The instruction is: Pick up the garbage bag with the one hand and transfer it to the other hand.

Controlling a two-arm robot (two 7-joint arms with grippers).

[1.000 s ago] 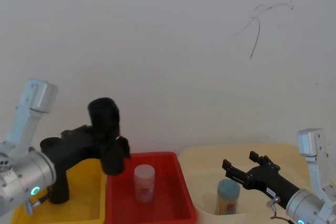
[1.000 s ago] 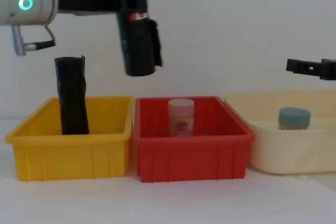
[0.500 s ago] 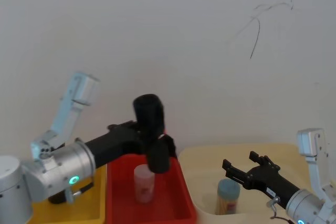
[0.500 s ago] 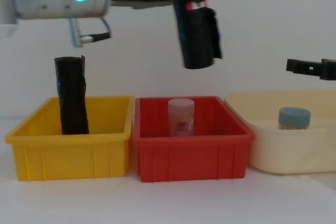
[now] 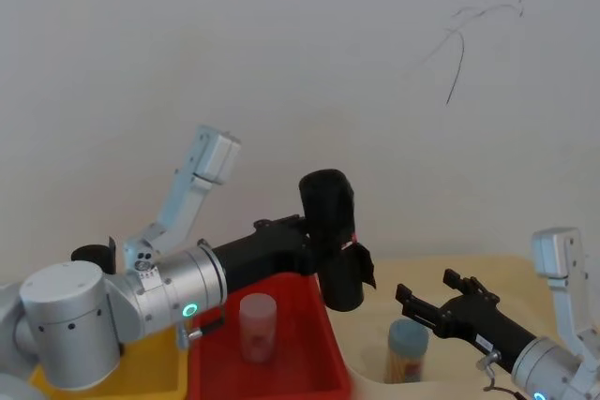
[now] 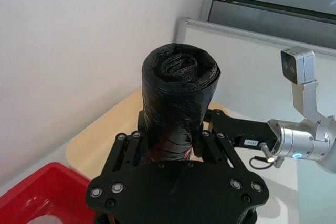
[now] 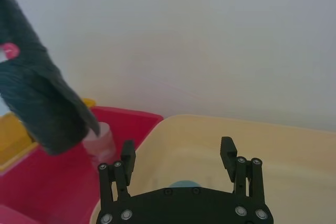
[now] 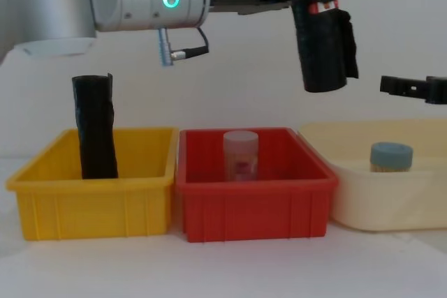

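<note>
The garbage bag [image 8: 321, 47], a thick black roll with a red-and-white band, hangs upright in the air with my left gripper [image 8: 312, 6] shut on it near the band. In the head view the garbage bag [image 5: 333, 241] is above the red bin's right edge, and the left gripper [image 5: 319, 236] reaches in from the left. The left wrist view looks down on the bag's top [image 6: 180, 69] between the fingers. My right gripper [image 5: 427, 288] stands open over the cream bin, to the right of the bag and apart from it. The right wrist view has the right gripper [image 7: 177, 148] open with the bag [image 7: 37, 98] off to its side.
A yellow bin [image 8: 91, 200] on the left holds a thinner black roll [image 8: 94, 130]. The red bin [image 8: 255, 204] in the middle holds a translucent jar [image 8: 241, 155]. The cream bin [image 8: 391, 204] on the right holds a blue-lidded container [image 8: 391, 156]. A white wall stands behind.
My left arm has carried the garbage bag rightward, from near the yellow bin to above the red bin's right edge, closer to the right gripper. The right gripper has not moved.
</note>
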